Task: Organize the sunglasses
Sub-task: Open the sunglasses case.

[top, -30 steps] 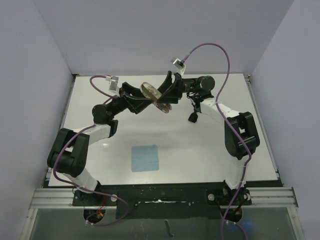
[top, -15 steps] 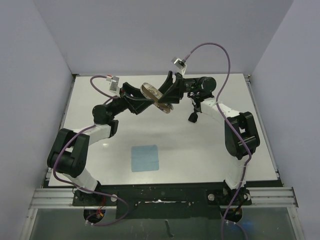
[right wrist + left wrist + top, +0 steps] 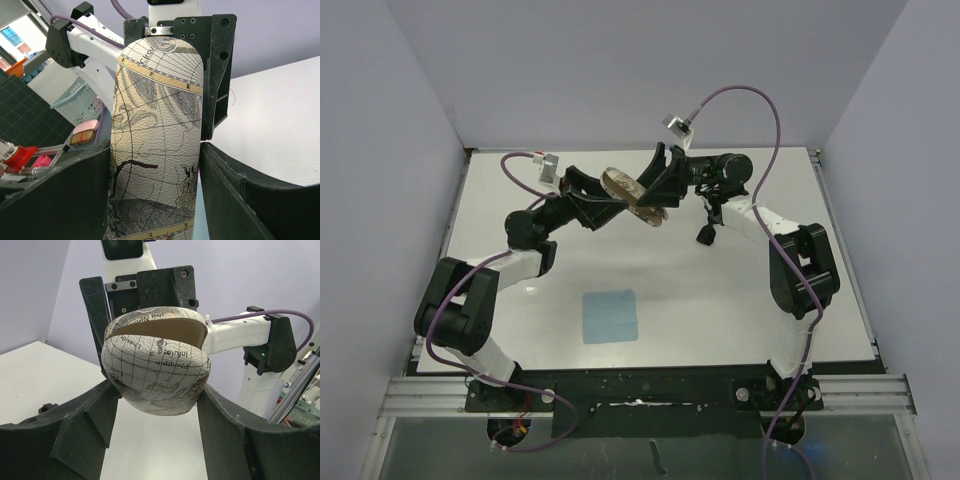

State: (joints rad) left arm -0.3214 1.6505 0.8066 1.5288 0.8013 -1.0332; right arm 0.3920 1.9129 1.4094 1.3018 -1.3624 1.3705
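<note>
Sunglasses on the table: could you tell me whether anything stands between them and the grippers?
No, nothing does: the left gripper and right gripper both clamp the case in the air. The sunglasses lie apart on the table.

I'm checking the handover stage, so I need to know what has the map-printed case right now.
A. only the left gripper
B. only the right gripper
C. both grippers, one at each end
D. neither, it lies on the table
C: the case is up off the table, with the left gripper clamped on one end and the right gripper on the other, as each wrist view shows.
</note>
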